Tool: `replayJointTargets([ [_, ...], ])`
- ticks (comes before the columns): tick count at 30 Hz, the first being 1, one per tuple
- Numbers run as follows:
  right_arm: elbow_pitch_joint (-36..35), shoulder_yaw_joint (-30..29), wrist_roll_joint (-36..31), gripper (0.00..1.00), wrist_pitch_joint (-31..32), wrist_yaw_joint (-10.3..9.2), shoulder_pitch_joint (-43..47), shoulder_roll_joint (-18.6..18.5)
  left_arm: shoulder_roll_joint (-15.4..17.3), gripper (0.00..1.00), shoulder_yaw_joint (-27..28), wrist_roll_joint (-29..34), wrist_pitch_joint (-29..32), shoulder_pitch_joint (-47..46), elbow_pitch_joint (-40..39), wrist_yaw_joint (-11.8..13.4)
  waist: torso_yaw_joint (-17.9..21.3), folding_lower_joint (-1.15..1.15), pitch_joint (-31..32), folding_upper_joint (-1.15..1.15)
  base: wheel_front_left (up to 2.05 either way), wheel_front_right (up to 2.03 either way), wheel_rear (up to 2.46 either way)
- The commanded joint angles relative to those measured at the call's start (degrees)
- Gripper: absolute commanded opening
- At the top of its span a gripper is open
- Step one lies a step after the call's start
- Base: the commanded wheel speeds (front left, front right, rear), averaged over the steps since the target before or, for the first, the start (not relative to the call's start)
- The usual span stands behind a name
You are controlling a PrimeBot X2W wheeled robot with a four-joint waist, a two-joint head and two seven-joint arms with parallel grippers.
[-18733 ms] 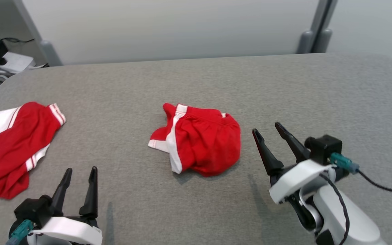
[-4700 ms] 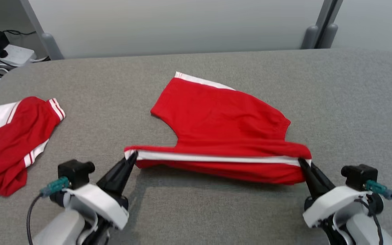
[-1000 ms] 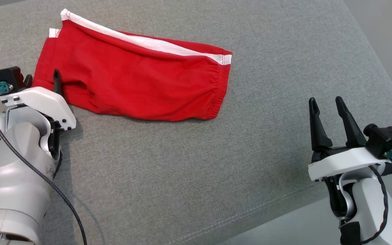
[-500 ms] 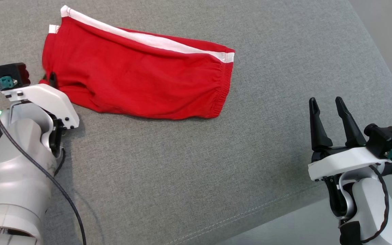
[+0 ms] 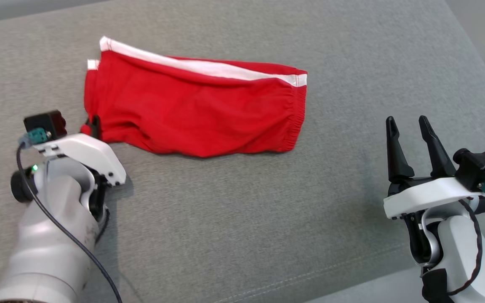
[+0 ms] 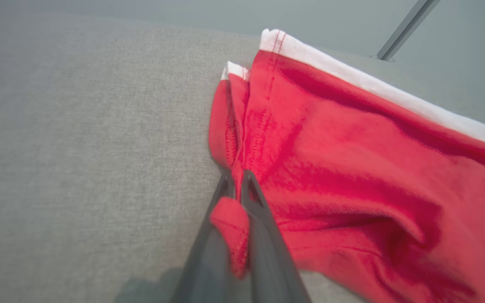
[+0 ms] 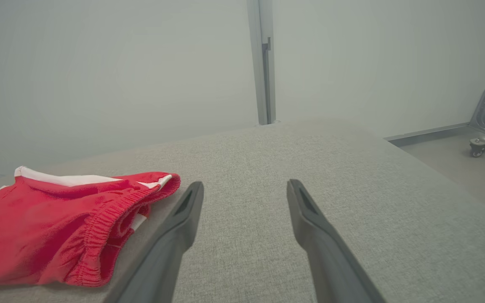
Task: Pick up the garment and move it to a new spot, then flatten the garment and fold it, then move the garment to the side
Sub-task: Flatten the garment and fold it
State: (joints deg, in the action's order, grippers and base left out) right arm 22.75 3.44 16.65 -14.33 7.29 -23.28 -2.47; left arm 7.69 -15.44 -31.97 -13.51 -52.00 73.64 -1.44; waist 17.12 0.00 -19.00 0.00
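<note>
The red garment (image 5: 196, 113) lies folded on the grey tabletop (image 5: 234, 219), its near left corner clamped tight in the left hand (image 6: 235, 180). The right hand (image 5: 409, 123), spread open, stands well off to the garment's right.

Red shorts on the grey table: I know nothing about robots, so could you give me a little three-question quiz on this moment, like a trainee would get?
1. True or false: the left gripper is shut on a corner of the red shorts.
2. The right gripper is: A) open, apart from the shorts; B) shut on the waistband; C) pressing the shorts flat.
3. Fill in: in the head view, the white stripe runs along the shorts' ___ edge (near or far).

Key: 1 true; 2 A; 3 far.
</note>
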Motion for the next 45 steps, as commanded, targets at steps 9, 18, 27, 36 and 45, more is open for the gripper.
replayJointTargets([
  [9,0.93,1.19,-1.95,1.00,-0.67,0.20,-1.03,-0.41,-1.30,0.00,2.78,-1.70,-1.44,6.86,-3.28,0.48,-7.61,0.00,6.29,0.00,0.00,0.00,0.00],
  [18,2.85,1.23,-2.14,1.00,-0.67,0.20,0.13,-1.31,-3.16,0.00,4.58,-0.68,-1.48,14.57,-10.53,2.09,-13.61,0.00,9.77,0.00,0.00,0.00,0.00],
  [27,4.23,2.68,-1.42,1.00,-0.67,0.20,-0.45,-1.54,-3.16,1.00,5.68,2.52,-1.48,17.98,-16.30,3.11,-15.28,0.00,10.93,0.00,0.00,0.00,0.00],
  [36,6.71,5.50,0.68,1.00,-0.67,0.20,-1.04,-1.54,-0.89,1.00,7.83,10.78,-1.49,26.73,-30.60,4.32,-17.43,0.00,13.39,0.00,0.00,0.00,0.00],
  [45,13.74,8.24,2.69,1.00,-0.67,0.20,-2.92,-1.47,-0.56,1.00,11.51,16.61,-1.49,35.55,-43.45,4.22,-21.12,0.00,14.68,0.00,0.00,0.00,0.00],
])
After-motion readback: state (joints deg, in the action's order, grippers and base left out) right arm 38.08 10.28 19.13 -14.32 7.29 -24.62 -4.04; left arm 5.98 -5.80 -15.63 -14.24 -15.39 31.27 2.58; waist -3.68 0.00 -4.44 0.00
